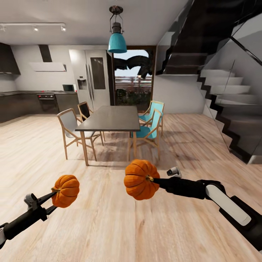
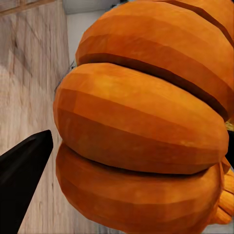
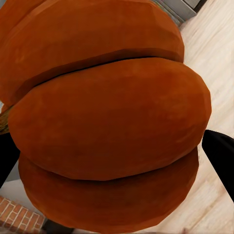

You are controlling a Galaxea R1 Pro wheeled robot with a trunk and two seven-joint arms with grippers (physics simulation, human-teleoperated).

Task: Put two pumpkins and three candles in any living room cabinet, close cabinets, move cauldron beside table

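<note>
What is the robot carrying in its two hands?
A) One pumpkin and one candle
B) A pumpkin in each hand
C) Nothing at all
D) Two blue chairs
B: the left hand holds one orange pumpkin and the right hand holds another pumpkin, both lifted above the wooden floor.

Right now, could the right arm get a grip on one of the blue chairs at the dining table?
Probably not: the right gripper is shut on a pumpkin, and the blue chairs stand well ahead across open wooden floor.
</note>
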